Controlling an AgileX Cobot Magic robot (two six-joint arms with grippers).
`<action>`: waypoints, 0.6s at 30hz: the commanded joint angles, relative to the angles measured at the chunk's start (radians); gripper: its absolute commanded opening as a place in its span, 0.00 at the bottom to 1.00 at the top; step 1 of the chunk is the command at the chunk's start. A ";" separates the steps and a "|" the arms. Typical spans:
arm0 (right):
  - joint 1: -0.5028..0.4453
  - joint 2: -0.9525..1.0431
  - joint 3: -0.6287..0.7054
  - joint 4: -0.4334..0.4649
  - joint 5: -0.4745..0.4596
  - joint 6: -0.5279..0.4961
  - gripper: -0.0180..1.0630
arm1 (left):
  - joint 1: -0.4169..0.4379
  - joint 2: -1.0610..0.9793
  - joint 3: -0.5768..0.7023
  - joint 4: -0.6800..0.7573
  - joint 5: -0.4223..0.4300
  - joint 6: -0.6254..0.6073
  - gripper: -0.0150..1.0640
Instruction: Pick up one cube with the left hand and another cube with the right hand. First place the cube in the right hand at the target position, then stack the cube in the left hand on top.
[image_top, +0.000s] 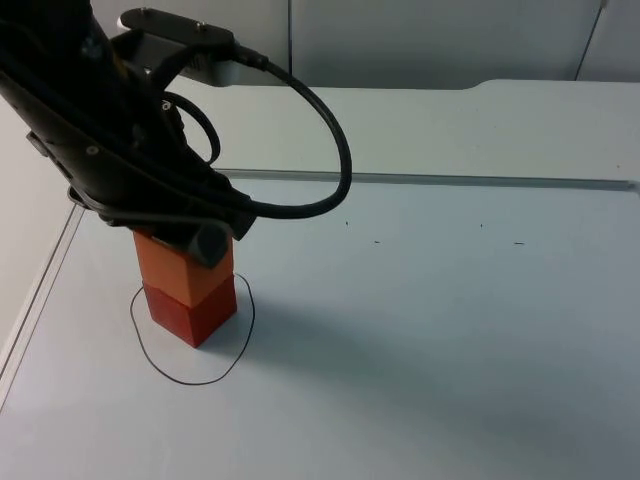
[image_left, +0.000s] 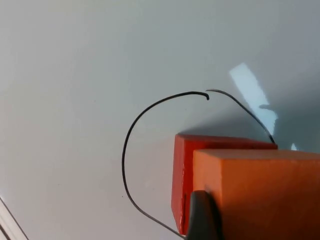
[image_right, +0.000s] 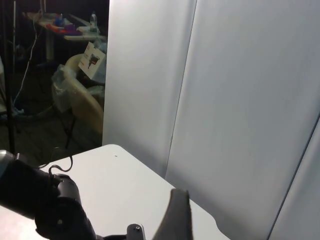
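Even light (soft shadows), sharp.

Top view: a fixed camera above, looking down and forward across the white table (image_top: 430, 330) to the grey partition wall (image_top: 420, 40); the left arm (image_top: 110, 140) stands close in front of the lens.
Left wrist view: rides on the left arm, looks steeply down along the left gripper (image_left: 202, 220) from very near; the orange cube (image_left: 260, 195) sits right at the fingertip (image_left: 200, 215), the red cube (image_left: 182, 175) just beneath it.
Right wrist view: raised well off the table, faces level toward the partition wall (image_right: 225, 100) and a dark room beyond its edge.
Shared by top and left wrist: both cubes and the drawn circle (image_top: 190, 345) (image_left: 150, 150) around them.
Shared by top and right wrist: the table's far edge and the wall.
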 joint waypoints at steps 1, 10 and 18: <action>-0.002 -0.002 0.005 0.001 -0.010 0.002 0.67 | 0.003 0.002 0.004 -0.013 -0.022 -0.005 0.01; -0.002 -0.002 0.005 0.001 -0.010 0.002 0.67 | 0.003 0.002 0.004 -0.013 -0.019 -0.005 0.01; -0.002 -0.002 0.005 0.001 -0.010 0.002 0.67 | 0.003 0.002 0.004 -0.013 -0.001 -0.005 0.01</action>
